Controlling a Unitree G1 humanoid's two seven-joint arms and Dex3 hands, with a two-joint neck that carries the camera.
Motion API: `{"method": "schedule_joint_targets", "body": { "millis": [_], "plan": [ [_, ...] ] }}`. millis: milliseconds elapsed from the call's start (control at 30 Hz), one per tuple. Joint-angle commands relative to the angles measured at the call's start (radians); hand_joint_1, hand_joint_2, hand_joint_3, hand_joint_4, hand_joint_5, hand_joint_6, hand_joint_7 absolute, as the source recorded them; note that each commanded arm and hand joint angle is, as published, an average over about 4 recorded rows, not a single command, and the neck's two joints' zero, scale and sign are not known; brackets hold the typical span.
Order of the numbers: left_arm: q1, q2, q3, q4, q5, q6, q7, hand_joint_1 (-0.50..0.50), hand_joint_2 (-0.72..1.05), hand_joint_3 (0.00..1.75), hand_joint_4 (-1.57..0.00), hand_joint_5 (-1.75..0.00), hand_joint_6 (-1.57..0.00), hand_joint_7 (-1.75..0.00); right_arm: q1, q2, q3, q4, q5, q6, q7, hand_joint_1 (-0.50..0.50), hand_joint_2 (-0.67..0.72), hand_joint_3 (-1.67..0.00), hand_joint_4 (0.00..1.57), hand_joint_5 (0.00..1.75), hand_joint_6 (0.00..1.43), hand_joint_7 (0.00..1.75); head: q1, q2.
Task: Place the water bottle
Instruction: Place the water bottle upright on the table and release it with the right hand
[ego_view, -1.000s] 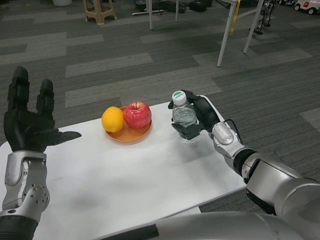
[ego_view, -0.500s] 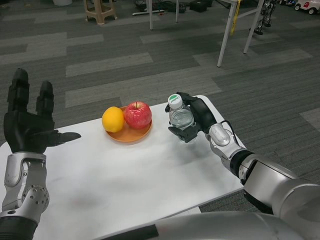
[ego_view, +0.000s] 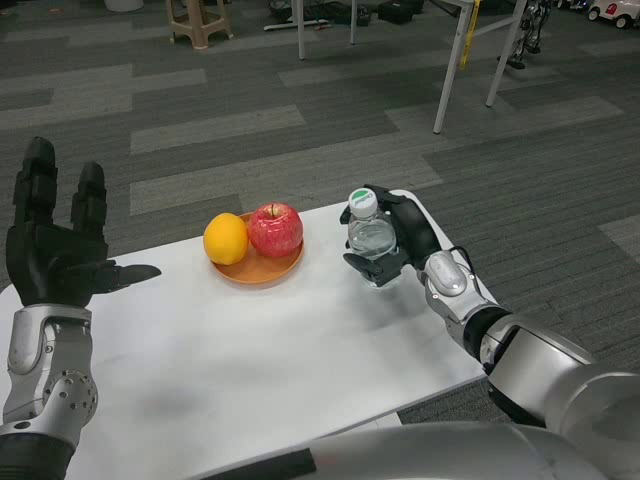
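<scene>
Black right hand grips the water bottle upright on the counter; left hand hovers, fingers spread.

Clear glossy plastic water bottle, smooth matt white table, shiny orange plate

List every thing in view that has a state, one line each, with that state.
Clear plastic water bottle with white cap: capped, upright, held by the right hand.
Black right hand: wrapped around the bottle.
Black left hand: raised, fingers apart, holding nothing.
Round orange plate: on the white table, carrying fruit.
Red apple: on the plate.
Orange: on the plate, beside the apple.
</scene>
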Motion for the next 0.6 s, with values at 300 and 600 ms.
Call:
{"method": "schedule_joint_targets", "body": {
  "millis": [300, 600],
  "plan": [
    [0.004, 0.001, -0.002, 0.001, -0.003, -0.001, -0.001, -0.5, -0.02, 0.07, 0.0, -0.1, 0.0, 0.0, 0.059, -0.012, -0.033, 0.016, 0.002, 0.029, 0.0, -0.02, -0.16, -1.43, 1.54, 1.5, 1.15, 1.45, -0.01, 0.002],
    [0.006, 0.001, -0.002, -0.002, -0.003, -0.001, -0.001, -0.5, -0.02, 0.09, 0.0, -0.1, 0.0, 0.0, 0.067, -0.016, -0.034, 0.016, 0.002, 0.031, 0.006, -0.17, -0.22, -1.43, 1.26, 1.65, 0.61, 1.5, -0.011, 0.003]
  ]
}}
